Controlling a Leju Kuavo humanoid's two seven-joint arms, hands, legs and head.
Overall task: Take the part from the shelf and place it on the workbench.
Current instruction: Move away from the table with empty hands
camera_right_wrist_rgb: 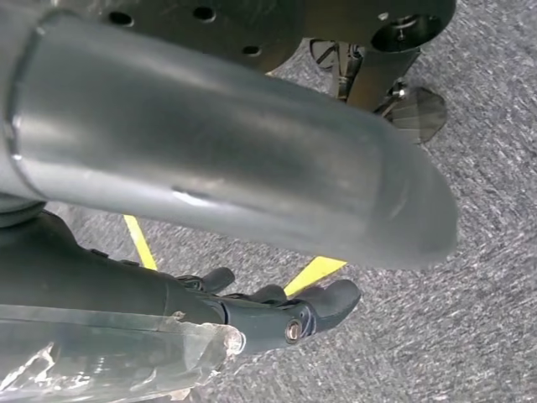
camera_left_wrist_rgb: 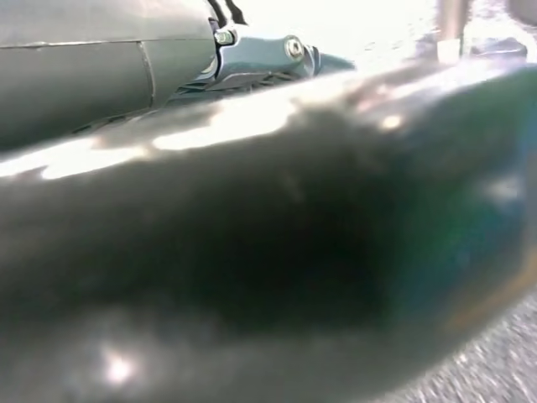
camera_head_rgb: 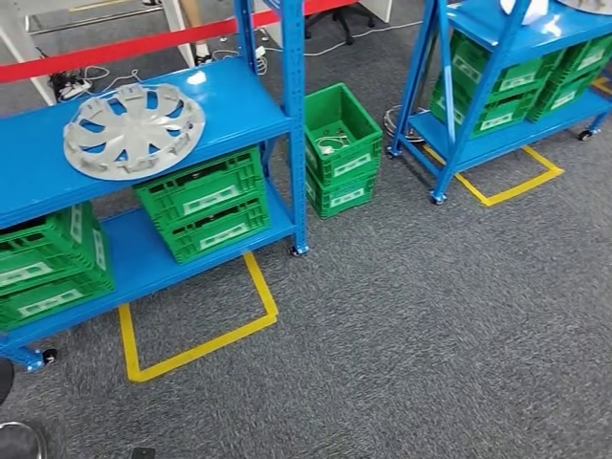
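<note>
While hubcap (camera_head_rgb: 134, 129) lies shelved, right hand (camera_right_wrist_rgb: 278, 311) empty

Head view evenly bright, slight motion blur; left wrist view blurred, overexposed glare; right wrist sharper.

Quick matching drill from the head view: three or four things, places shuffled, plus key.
Things:
1. wheel cover
2. stacked green crates
3. yellow floor tape
4. red bar

Places:
A. on the grey carpet, between the two blue racks
B. on the near rack's top shelf
C. behind the near rack
D. marking the carpet under the near rack

Pairs: 1-B, 2-A, 3-D, 4-C
</note>
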